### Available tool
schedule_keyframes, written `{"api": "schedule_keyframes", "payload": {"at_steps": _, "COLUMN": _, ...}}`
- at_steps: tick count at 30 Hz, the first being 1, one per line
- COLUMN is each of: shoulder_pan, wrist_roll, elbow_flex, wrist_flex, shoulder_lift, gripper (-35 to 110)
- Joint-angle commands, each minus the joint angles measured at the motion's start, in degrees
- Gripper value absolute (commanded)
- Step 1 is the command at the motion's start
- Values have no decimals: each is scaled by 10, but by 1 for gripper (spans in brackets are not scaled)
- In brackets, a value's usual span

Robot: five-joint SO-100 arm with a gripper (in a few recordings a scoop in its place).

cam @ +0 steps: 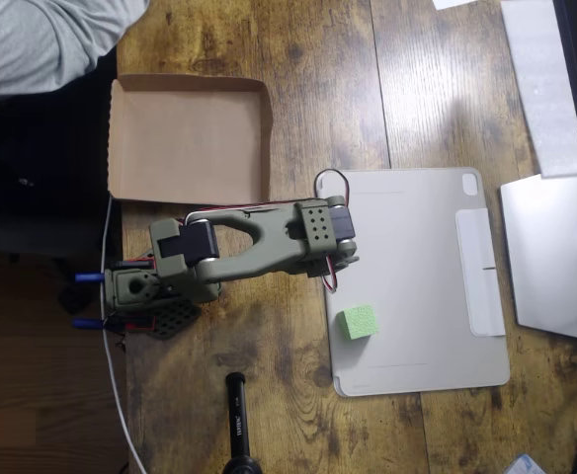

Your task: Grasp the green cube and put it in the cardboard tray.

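A: Leftmost, the cardboard tray [185, 138] lies at the bench's upper left edge, open and bare inside. Room to drop in?

B: Plenty; its rims are low. The gripper [340, 259] hangs over the grey tablet cover's [417, 237] left edge, but how far open, I cannot tell.

A: And the green cube [358, 321]?

B: Near the cover's lower left corner, apart from the gripper. Likely light and squashy; pinch two opposite flat faces gently.
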Motion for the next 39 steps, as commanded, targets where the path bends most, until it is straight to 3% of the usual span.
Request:
{"api": "schedule_keyframes", "payload": {"at_steps": 1, "shoulder_pan": -19, "wrist_roll": 30, "elbow_flex": -45, "wrist_flex": 72, "shoulder_lift": 28, "gripper": 0}}
{"api": "schedule_keyframes", "payload": {"at_steps": 39, "shoulder_pan": -16, "wrist_roll": 30, "elbow_flex": -44, "wrist_flex": 61, "shoulder_lift": 35, "gripper": 0}}
